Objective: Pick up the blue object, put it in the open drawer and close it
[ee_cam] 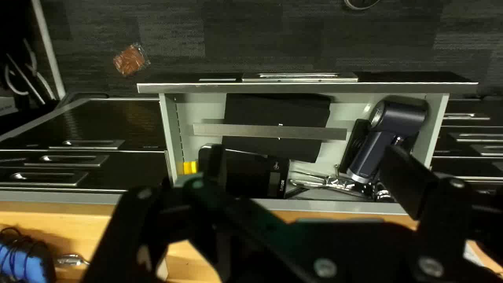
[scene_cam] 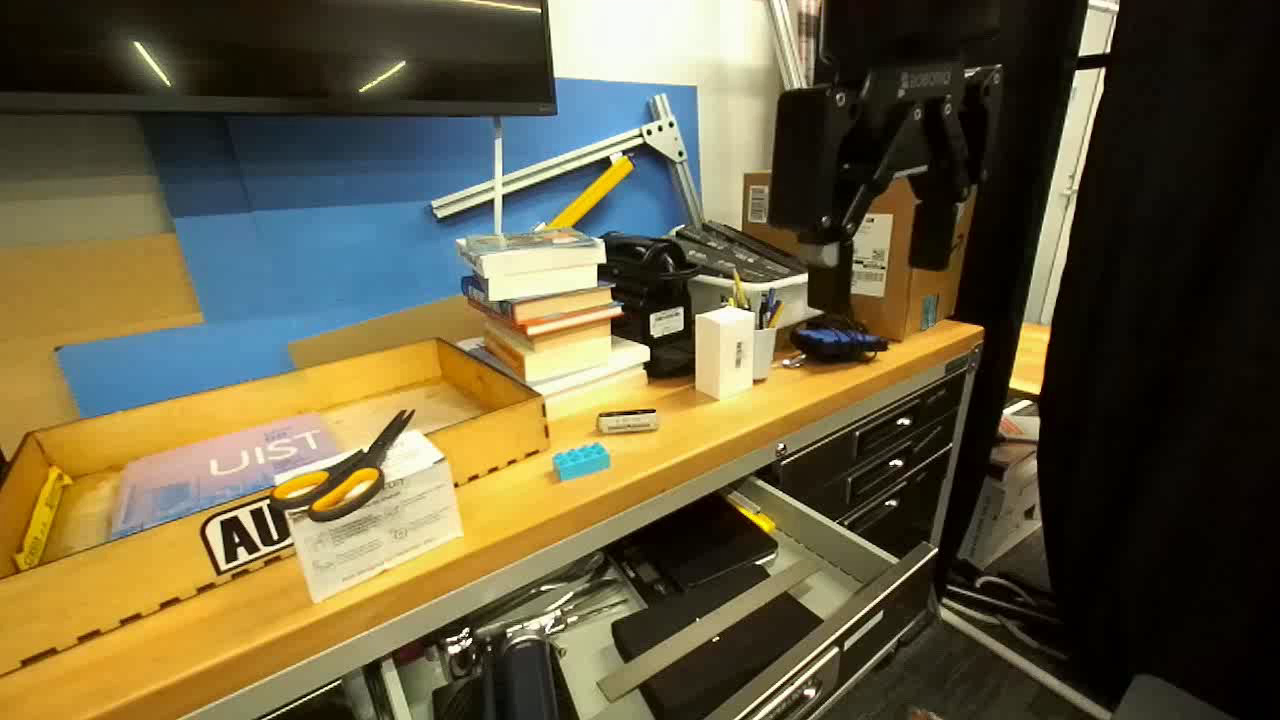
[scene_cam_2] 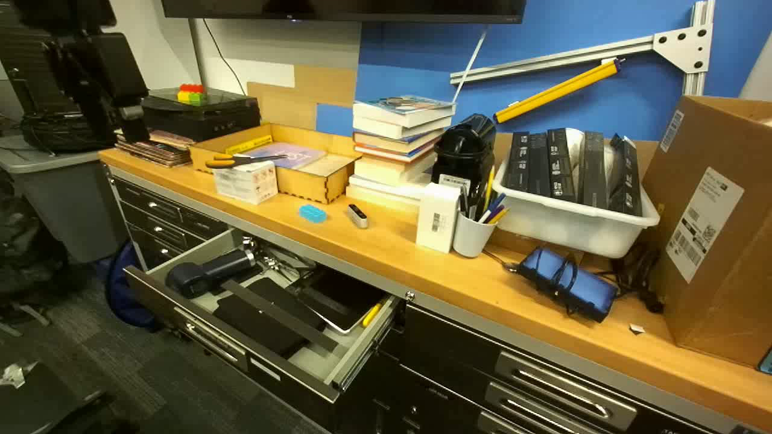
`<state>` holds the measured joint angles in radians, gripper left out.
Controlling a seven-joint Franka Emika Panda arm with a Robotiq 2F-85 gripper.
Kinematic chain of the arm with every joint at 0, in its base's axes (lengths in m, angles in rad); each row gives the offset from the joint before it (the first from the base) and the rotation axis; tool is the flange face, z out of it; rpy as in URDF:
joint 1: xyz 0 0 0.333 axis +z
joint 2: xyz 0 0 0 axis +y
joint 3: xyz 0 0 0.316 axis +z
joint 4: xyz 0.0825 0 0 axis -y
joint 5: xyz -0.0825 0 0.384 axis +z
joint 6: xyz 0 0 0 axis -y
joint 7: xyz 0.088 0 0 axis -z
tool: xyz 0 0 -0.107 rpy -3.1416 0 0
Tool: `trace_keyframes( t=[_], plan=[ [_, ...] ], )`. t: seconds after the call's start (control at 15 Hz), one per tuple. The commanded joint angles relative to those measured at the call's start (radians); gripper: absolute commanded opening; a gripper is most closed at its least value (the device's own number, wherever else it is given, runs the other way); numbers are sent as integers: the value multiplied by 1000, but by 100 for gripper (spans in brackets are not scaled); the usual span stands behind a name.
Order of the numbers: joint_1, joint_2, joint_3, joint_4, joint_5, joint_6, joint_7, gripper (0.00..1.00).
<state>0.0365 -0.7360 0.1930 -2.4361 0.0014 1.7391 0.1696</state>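
The blue object is a small light-blue studded brick [scene_cam: 582,461] lying on the wooden counter, behind the drawer; it also shows in an exterior view [scene_cam_2: 312,213]. In the wrist view it does not show. The open drawer [scene_cam: 850,620] is pulled out below the counter, with its front rim also in an exterior view [scene_cam_2: 289,371] and in the wrist view [ee_cam: 306,88]. My gripper [scene_cam: 880,270] hangs high in the air, apart from the brick and drawer. In the wrist view the gripper [ee_cam: 308,169] has its fingers wide apart with nothing between them.
The drawer holds a metal ruler [ee_cam: 271,131], a dark handheld device [ee_cam: 377,145], a black scale and metal tools. By the brick lie a small grey-black item [scene_cam_2: 357,216], a white box with scissors [scene_cam_2: 246,181], a wooden tray [scene_cam_2: 313,188] and stacked books [scene_cam_2: 401,154].
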Motion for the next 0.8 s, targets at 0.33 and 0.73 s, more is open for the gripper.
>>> trace_keyframes(
  t=[0.33,0.73],
  plan=[
    [14,-2,-10,22,-8,-2,8,100],
    [14,-2,-10,22,-8,-2,8,100]
  ],
)
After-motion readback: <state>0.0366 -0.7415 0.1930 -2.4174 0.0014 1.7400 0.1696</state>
